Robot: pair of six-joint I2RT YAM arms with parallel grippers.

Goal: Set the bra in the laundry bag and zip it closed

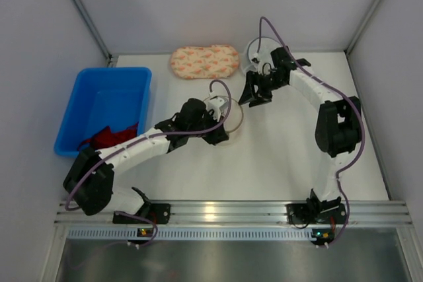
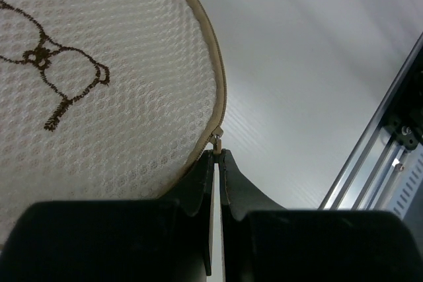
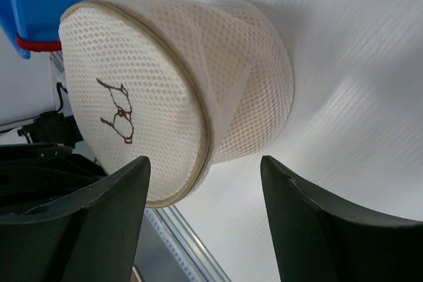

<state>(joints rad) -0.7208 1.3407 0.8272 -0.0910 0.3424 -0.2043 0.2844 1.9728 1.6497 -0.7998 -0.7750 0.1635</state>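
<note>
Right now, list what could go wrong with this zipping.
1. The left gripper pinches the small zipper pull only at its very tips, so it could slip off.
2. The right gripper is open and holds nothing, so the light laundry bag may slide along with the pull instead of zipping.

The left arm [image 1: 137, 145] and the right arm [image 1: 310, 84] were built of white tubular links joined by bulky black joint housings [image 1: 337, 127]. A thin purple cable [image 1: 260, 31] ran along each. The matte black fingers [image 3: 99, 222] were broad and curved.
</note>
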